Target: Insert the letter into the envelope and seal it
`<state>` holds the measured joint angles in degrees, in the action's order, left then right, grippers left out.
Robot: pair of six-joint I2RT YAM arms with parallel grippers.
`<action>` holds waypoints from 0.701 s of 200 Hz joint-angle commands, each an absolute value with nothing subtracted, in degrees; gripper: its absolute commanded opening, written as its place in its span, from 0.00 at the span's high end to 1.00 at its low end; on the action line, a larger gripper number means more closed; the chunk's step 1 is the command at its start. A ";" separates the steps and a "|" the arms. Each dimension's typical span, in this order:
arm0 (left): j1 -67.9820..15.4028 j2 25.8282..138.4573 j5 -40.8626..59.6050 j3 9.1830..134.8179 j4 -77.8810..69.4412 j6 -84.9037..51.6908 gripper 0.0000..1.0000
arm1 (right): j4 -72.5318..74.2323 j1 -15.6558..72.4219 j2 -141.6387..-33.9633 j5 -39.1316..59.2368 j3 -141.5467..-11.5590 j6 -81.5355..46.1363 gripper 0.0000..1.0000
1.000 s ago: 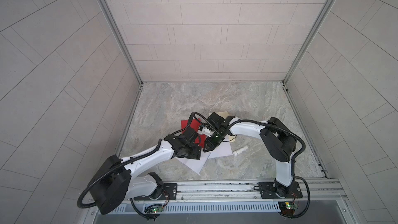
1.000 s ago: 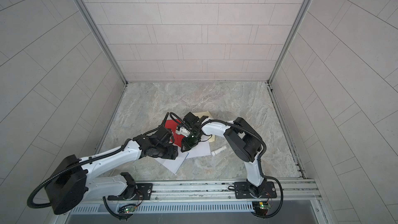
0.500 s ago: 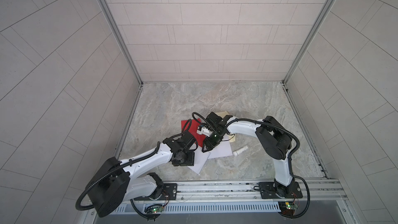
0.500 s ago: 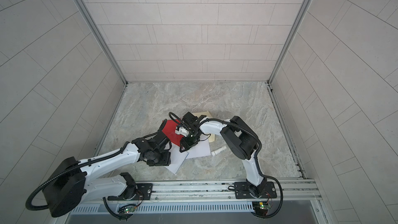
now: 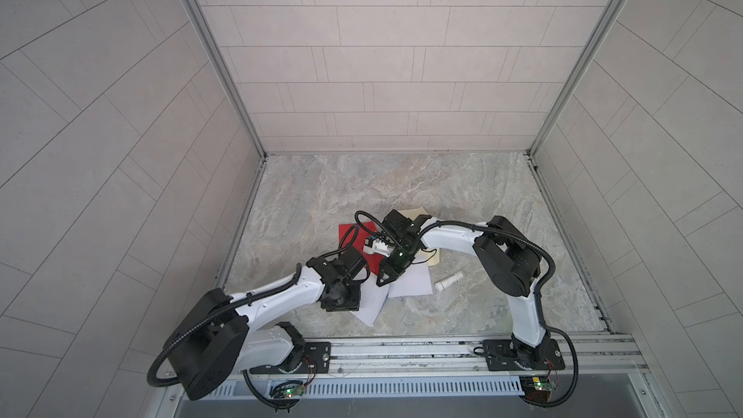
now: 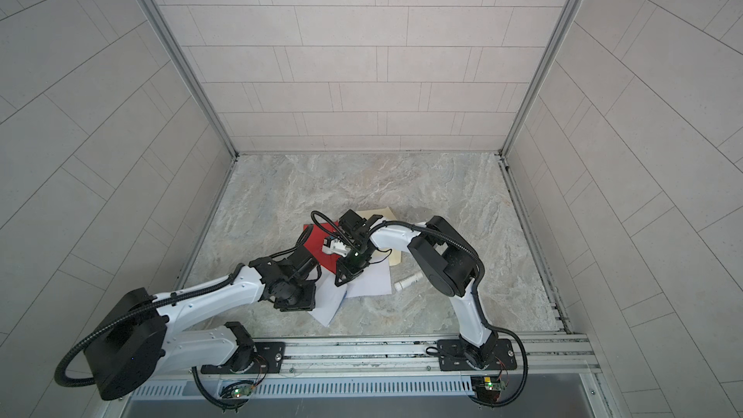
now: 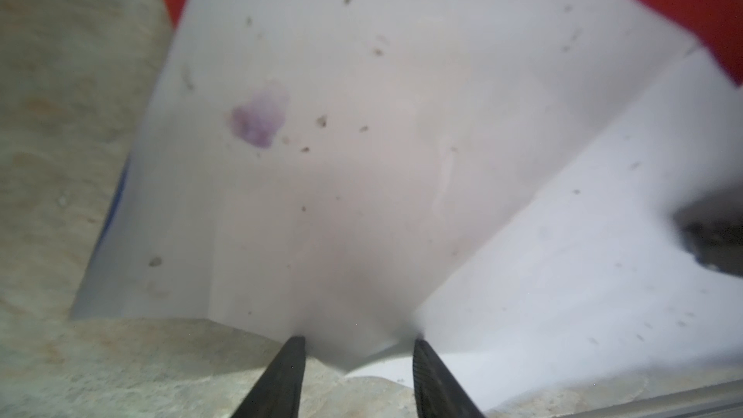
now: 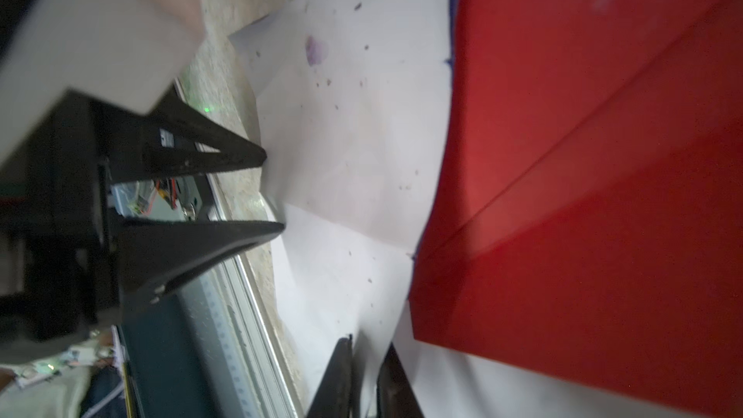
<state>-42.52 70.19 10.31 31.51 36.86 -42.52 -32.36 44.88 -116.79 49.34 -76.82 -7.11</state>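
Observation:
A red envelope lies on the marble floor, partly under both wrists. The white letter, creased and marked with a purple stain, sticks out over the envelope's near edge. My right gripper is shut on an edge of the letter. My left gripper is open, its fingertips on either side of a corner of the letter and apart from it.
A cream manila sheet lies behind and to the right of the letter. A small white tube rests just right of the papers. The metal base rail runs along the front edge.
The left gripper has drawn back toward the front left, to the letter's corner, and its fingers have narrowed. The right gripper has shut on the letter's edge.

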 commanded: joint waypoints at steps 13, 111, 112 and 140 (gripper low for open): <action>-42.71 66.69 8.30 33.81 36.78 -39.53 0.35 | -35.16 44.30 -112.12 50.18 -76.44 -4.94 0.97; -41.68 59.80 16.39 53.80 41.61 -13.41 0.03 | -43.69 37.38 -93.97 56.02 -79.08 -0.93 0.99; -41.67 59.92 16.54 53.97 41.63 -13.25 0.03 | -43.73 37.32 -93.87 56.18 -79.14 -0.86 0.99; -41.00 61.20 15.98 57.37 42.89 -11.32 0.03 | -47.64 36.32 -91.98 59.67 -81.06 2.54 0.99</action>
<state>-41.85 60.73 14.57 54.35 39.53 -16.69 -42.65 36.84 -93.65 55.00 -79.48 -2.20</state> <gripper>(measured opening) 0.969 0.049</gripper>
